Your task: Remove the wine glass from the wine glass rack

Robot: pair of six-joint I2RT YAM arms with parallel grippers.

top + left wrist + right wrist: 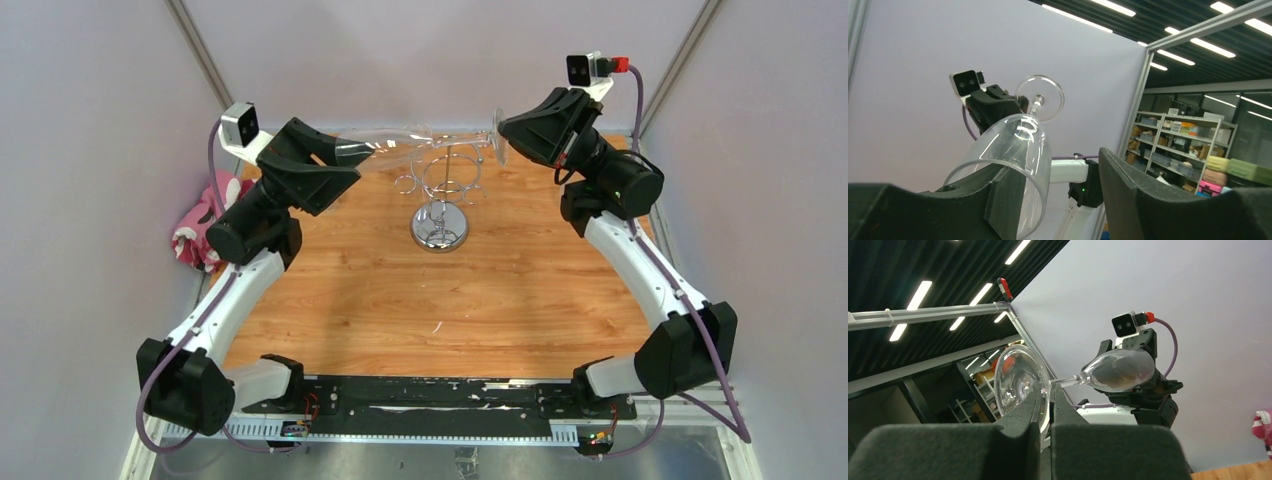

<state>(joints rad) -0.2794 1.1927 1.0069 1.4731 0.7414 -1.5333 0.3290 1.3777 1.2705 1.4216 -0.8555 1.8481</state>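
The clear wine glass (420, 140) hangs sideways in the air above the chrome wine glass rack (447, 180), clear of its loops. My right gripper (503, 138) is shut on the glass's round foot (1020, 380), edge-on between the pads. The bowl (1120, 370) points at my left gripper (345, 160). That gripper (1055, 170) is open; its left finger (1005, 200) shows through the bowl's mouth (1013, 150), seemingly inside the rim, and its right finger (1128, 190) stands well apart from the glass.
The rack's mirror base (439, 228) stands on the wooden table (440, 300) at the back middle. A pink cloth (205, 225) lies at the table's left edge. Grey walls close in the back and both sides.
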